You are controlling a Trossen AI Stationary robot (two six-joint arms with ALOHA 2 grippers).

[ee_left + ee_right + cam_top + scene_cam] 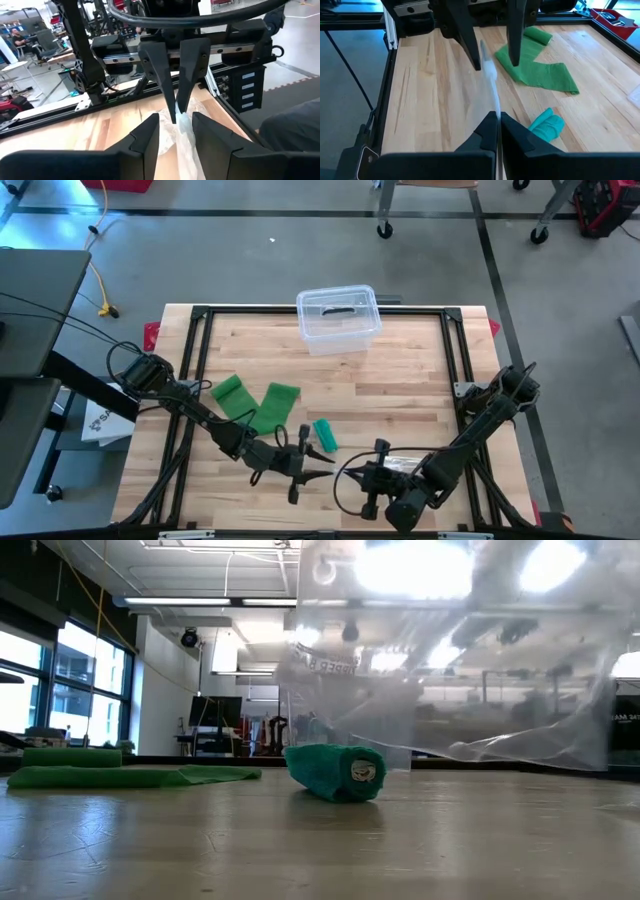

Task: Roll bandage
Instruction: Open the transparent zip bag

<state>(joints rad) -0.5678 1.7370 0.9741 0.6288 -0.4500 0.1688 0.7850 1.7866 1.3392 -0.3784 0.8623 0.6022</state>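
right gripper [498, 125] pinched tight on clear plastic wrapper [489, 75] | left gripper [175, 125] parted around wrapper | teal rolled bandage [326, 434] just beyond | green unrolled bandage strip [262, 405] farther | clear lidded plastic box [338, 318] at far edge

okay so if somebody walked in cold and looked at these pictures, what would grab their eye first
Probably the two dark arms meeting at the table's near edge: the right end effector is shut on a clear plastic wrapper, with the left end effector open around its other end. Next, the teal bandage roll just beyond them, the loose green bandage to its left, and the clear plastic bin at the far edge.
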